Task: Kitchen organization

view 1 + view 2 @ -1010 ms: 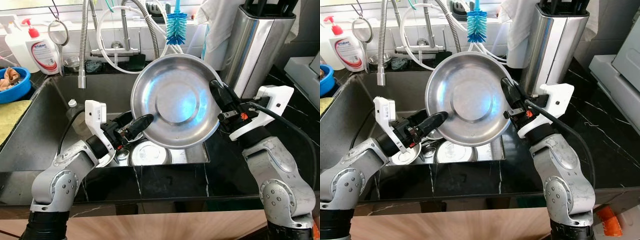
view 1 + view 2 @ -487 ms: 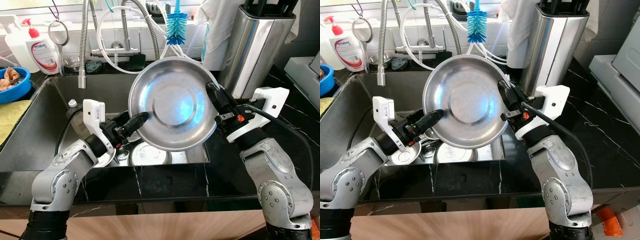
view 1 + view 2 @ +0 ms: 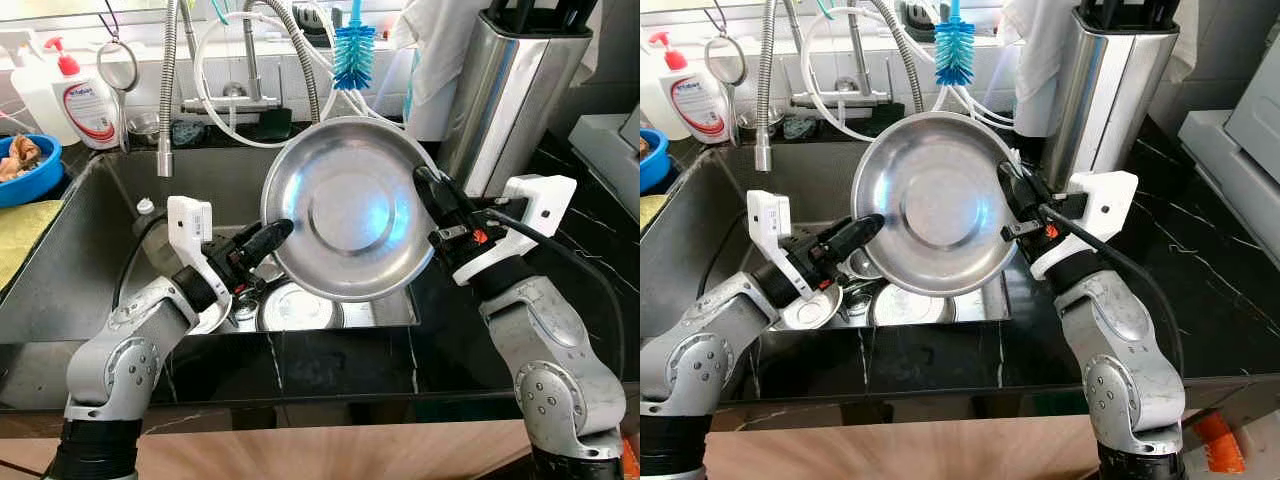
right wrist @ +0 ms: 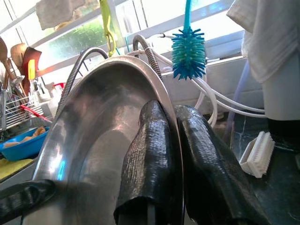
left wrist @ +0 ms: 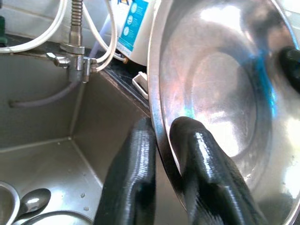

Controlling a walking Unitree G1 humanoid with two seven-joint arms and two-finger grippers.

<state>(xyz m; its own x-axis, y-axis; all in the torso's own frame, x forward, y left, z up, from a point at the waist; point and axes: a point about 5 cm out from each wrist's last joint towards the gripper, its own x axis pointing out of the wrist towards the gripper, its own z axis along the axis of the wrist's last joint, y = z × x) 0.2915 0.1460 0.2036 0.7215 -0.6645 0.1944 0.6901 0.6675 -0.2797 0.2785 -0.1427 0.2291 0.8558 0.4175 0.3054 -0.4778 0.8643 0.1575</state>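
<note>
Steel bowl (image 3: 352, 207) held tilted above sink (image 3: 70, 270); left end effector (image 3: 268, 234) and right end effector (image 3: 432, 191) each clamp opposite rims, the right one nearer the blue brush.

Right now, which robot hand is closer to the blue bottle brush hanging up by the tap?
The right gripper. It pinches the steel bowl's rim just below and right of the blue brush. The left gripper holds the bowl's lower left rim, farther down.
</note>
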